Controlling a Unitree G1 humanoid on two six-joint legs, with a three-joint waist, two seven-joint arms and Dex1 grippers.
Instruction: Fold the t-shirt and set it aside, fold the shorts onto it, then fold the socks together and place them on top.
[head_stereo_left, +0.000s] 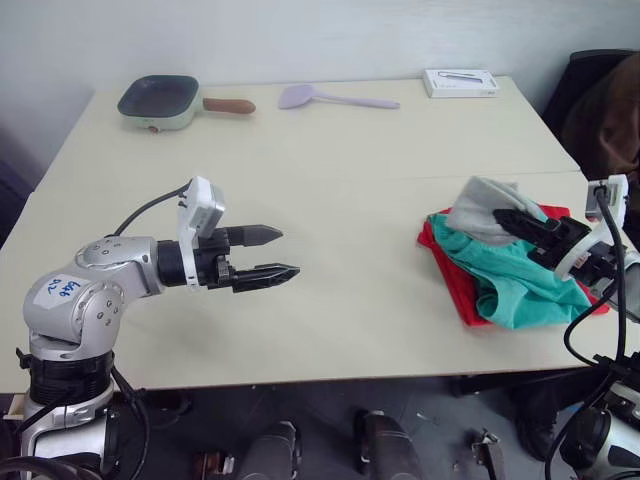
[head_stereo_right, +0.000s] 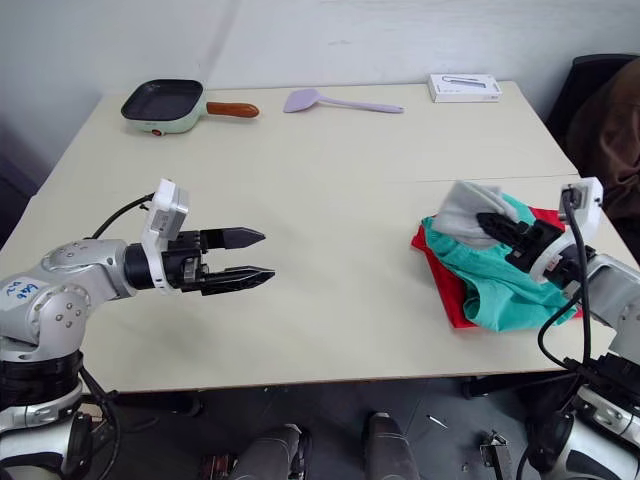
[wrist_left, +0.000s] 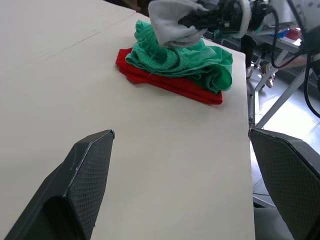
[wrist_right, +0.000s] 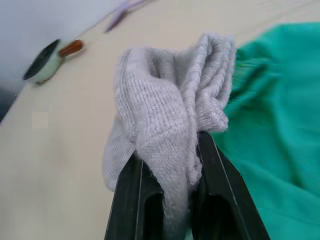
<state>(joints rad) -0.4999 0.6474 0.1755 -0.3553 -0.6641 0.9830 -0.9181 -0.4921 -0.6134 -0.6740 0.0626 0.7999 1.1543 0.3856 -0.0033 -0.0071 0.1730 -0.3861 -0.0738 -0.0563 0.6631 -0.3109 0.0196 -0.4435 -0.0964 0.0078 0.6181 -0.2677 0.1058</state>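
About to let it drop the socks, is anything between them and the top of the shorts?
Nothing visible: the right gripper holds the socks at the shorts, which lie on the t-shirt.

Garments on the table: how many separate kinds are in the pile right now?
3. The t-shirt lies at the bottom, the shorts on it, and the socks are bunched in the right gripper above; more may be hidden.
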